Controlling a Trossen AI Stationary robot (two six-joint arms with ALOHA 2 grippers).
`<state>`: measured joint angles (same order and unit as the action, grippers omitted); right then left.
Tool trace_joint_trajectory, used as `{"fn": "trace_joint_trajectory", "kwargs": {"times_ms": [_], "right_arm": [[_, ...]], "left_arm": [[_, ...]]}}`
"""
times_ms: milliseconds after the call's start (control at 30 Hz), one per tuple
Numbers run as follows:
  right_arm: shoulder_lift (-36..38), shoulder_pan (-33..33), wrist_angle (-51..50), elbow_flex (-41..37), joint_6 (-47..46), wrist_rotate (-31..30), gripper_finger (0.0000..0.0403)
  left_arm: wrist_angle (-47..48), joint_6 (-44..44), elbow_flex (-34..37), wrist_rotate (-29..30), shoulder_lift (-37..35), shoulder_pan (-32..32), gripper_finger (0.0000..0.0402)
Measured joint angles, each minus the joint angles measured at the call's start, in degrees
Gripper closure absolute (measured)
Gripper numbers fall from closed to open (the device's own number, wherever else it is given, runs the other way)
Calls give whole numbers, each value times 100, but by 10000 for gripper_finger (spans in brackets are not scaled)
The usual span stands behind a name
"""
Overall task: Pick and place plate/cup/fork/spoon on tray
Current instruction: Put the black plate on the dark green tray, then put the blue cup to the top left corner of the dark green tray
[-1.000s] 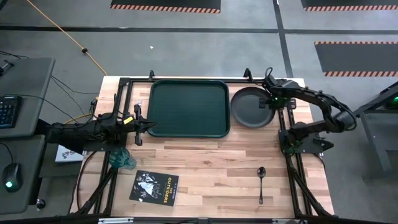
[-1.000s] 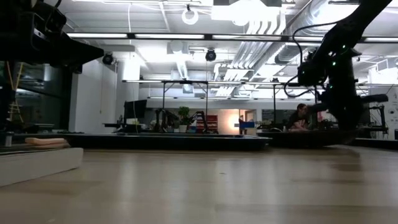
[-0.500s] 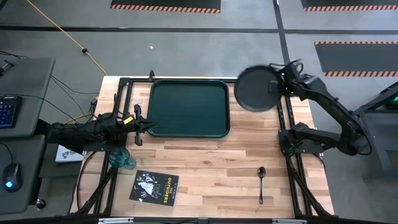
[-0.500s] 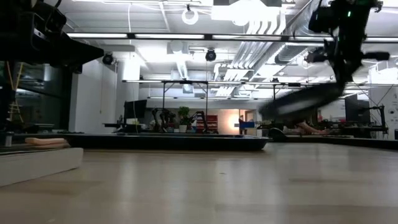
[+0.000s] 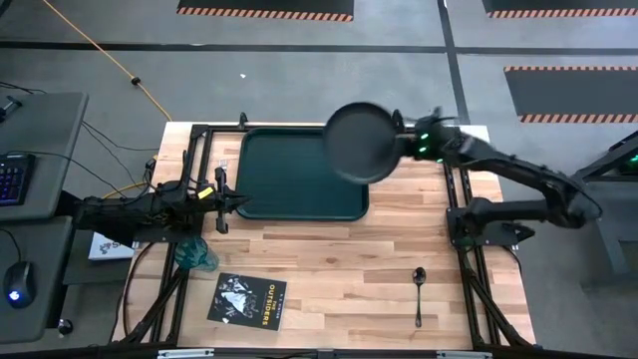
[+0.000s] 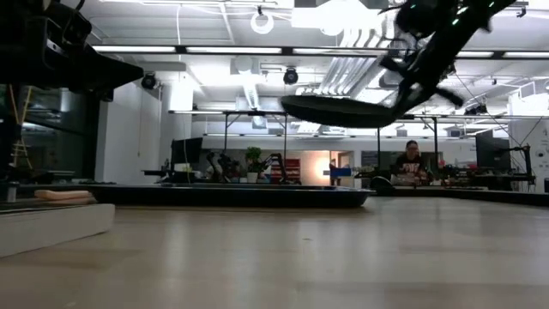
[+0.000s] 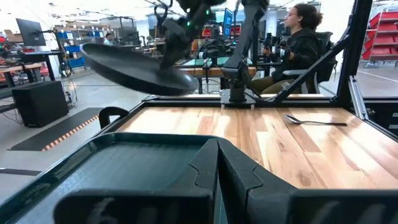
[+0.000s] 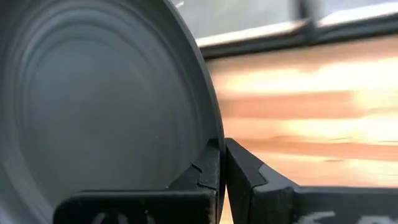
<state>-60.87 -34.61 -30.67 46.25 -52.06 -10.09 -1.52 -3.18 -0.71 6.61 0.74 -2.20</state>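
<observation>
High view: plate point(image 5: 363, 143) in right gripper point(image 5: 403, 141) above tray point(image 5: 289, 179)

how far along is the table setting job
Nothing rests on the tray yet. In hand: the right claw carries the plate in the air over the tray's right edge. Left: the cup and spoon are on the table; the left claw waits by the tray.
</observation>
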Motion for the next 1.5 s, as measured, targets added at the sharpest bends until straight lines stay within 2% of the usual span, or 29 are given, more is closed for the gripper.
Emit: {"fn": "trace_joint_trajectory", "kwargs": {"times_ms": [200, 367, 600, 933, 1100, 1300, 1500], "right_arm": [[-1406, 730, 1382, -203, -703, 186, 403], [-2470, 894, 1604, 61, -944, 413, 403], [-3254, 835, 1635, 479, -997, 676, 403], [-3524, 835, 1587, 586, -1216, 627, 402], [-3524, 835, 1568, 586, -1250, 614, 386], [-3524, 835, 1422, 593, -1248, 617, 350], [-3464, 766, 1233, 595, -917, 563, 286]], "left_arm": [[-2, 0, 0, 0, 1, 0, 398], [0, 0, 0, 0, 1, -1, 398], [0, 0, 0, 0, 0, 0, 398], [-2, 0, 0, 0, 0, 0, 398], [0, 0, 0, -1, 1, 0, 398], [-1, 0, 0, 0, 1, -1, 398], [-1, 0, 0, 0, 1, -1, 398]]}}
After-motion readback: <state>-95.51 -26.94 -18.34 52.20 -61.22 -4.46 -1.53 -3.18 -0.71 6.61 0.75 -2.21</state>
